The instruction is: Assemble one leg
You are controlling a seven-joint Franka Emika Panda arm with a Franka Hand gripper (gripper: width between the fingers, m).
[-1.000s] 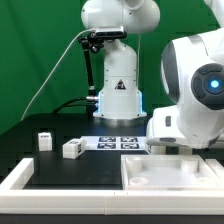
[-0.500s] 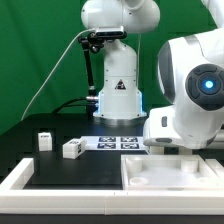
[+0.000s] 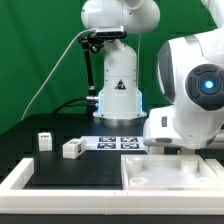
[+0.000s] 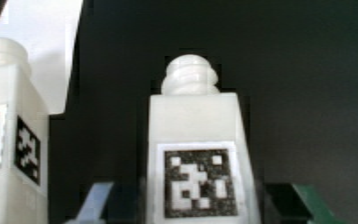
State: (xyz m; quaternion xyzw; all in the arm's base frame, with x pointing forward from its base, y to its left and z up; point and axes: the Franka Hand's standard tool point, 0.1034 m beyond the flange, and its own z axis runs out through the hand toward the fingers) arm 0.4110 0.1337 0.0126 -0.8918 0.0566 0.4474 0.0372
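Note:
In the wrist view a white leg (image 4: pixel 197 120) lies flat on the black table, its square tag facing the camera and its rounded tip pointing away. My gripper (image 4: pixel 208 206) is closed on the leg, with one dark fingertip on each side of the leg's tagged end. A second leg (image 4: pixel 5 110) lies close beside it. In the exterior view two more legs (image 3: pixel 45 139) (image 3: pixel 72 148) lie on the table at the exterior view's left. My gripper and the leg between its fingers are hidden there behind the arm's large joint (image 3: pixel 195 90).
The large white panel with a raised rim (image 3: pixel 150 183) lies at the front. The marker board (image 3: pixel 118 141) lies in front of the arm's base (image 3: pixel 118 95). A white rim (image 3: pixel 18 180) runs along the front left of the table.
The arm's large joint has shifted slightly toward the exterior view's left. The loose legs and the panel have not moved.

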